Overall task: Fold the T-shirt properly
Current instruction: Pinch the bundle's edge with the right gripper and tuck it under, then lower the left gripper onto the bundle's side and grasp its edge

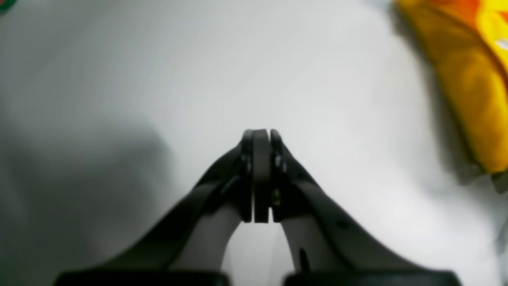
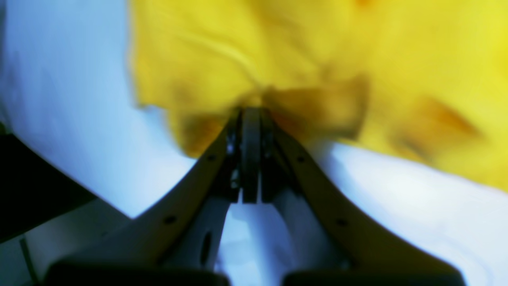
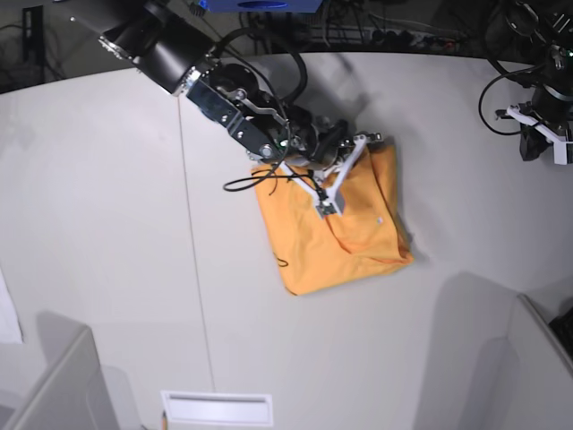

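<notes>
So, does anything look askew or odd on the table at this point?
The T-shirt lies folded into a compact block but sits skewed on the table, with a crease bunched up where the right gripper, jaws shut, hovers over it. The left gripper is shut over bare table.

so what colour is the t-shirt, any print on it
Plain light orange T-shirt, no print visible; the base view shows it best.

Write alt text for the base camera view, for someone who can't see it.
Overhead view of a light table with an orange T-shirt partly folded into a rough square near the centre. The right gripper, shut, hovers over the shirt's upper middle, its arm reaching in from the top left. Another arm stands at the right edge, away from the shirt.
</notes>
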You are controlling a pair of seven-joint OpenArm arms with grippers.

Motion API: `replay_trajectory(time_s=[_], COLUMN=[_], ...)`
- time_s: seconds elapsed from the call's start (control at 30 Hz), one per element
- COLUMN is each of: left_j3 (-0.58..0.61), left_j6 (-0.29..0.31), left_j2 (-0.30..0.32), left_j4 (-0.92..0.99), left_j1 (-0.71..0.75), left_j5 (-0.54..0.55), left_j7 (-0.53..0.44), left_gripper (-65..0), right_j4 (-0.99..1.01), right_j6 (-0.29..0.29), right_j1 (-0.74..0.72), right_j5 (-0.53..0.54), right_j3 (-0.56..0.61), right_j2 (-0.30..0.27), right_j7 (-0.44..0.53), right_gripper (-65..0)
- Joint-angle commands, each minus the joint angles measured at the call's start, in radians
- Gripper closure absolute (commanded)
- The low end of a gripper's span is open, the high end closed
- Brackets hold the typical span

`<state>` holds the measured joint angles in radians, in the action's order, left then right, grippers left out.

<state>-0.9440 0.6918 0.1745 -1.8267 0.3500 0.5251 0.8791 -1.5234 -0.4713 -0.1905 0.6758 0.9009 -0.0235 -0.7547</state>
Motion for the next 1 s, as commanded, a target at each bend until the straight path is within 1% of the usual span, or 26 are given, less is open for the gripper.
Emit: replay_trajectory(time_s=[0.0, 0.07, 0.13, 0.17, 0.23, 0.37, 0.4, 0.5, 0.57, 0.67, 0.73, 0.8, 0.87, 0.9, 0.97], left_j3=[-0.007, 0.001, 0.003, 0.003, 0.003, 0.003, 0.004, 0.044, 0.072, 0.102, 0.107, 0.107, 0.109, 0.109, 0.11], left_j6=[0.006, 0.006, 0.006, 0.006, 0.006, 0.006, 0.006, 0.006, 0.006, 0.006, 0.006, 0.006, 0.006, 0.006, 0.006], left_j2=[0.013, 0.013, 0.01, 0.01, 0.001, -0.003, -0.003, -0.013, -0.031, -0.053, -0.077, -0.096, -0.096, -0.096, -0.1], left_j4=[-0.012, -0.021, -0.026, -0.025, -0.021, -0.012, -0.012, -0.017, -0.023, -0.035, -0.04, -0.04, -0.031, -0.031, -0.029], left_j1=[0.011, 0.004, 0.001, 0.001, 0.001, 0.002, 0.002, 0.001, 0.001, 0.001, -0.001, -0.021, -0.033, -0.041, -0.059], left_j5=[0.019, 0.019, 0.02, 0.022, 0.022, 0.02, 0.022, 0.022, 0.022, 0.023, 0.026, 0.077, 0.154, 0.188, 0.241], left_j7=[-0.022, -0.022, -0.022, -0.022, -0.021, -0.021, -0.021, -0.021, -0.021, -0.022, -0.022, -0.022, -0.022, -0.021, -0.019], left_gripper=[0.0, 0.0, 0.0, 0.0, 0.0, 0.0, 0.0, 0.0, 0.0, 0.0, 0.0, 0.0, 0.0, -1.3, -18.9], right_j4=[0.005, 0.053, 0.099, 0.119, 0.134, 0.07, 0.037, -0.078, -0.151, -0.23, -0.276, -0.317, -0.352, -0.365, -0.38], right_j6=[0.021, 0.056, 0.076, 0.079, 0.079, 0.079, 0.079, 0.075, 0.07, 0.07, 0.07, 0.075, 0.076, 0.078, 0.078], right_j1=[-0.02, -0.043, -0.051, -0.059, -0.074, -0.083, -0.082, -0.079, -0.079, -0.047, -0.008, 0.029, 0.052, 0.058, 0.069], right_j5=[-0.012, -0.018, -0.02, -0.021, -0.021, -0.021, -0.021, -0.017, -0.017, -0.015, -0.017, -0.017, -0.017, -0.017, -0.017], right_j3=[0.025, 0.07, 0.102, 0.116, 0.148, 0.166, 0.166, 0.162, 0.151, 0.074, -0.022, -0.105, -0.159, -0.177, -0.194], right_j2=[0.021, 0.05, 0.07, 0.086, 0.093, 0.09, 0.083, 0.035, 0.0, -0.057, -0.083, -0.114, -0.149, -0.166, -0.195], right_j7=[0.01, 0.047, 0.067, 0.071, 0.07, 0.062, 0.062, 0.033, 0.005, -0.009, -0.009, -0.01, -0.012, -0.013, -0.013], right_gripper=[0.0, 0.0, 0.0, 0.0, 0.0, 0.0, 0.0, 0.0, 0.0, 0.0, 0.0, 0.0, 0.0, 0.0, 0.0])
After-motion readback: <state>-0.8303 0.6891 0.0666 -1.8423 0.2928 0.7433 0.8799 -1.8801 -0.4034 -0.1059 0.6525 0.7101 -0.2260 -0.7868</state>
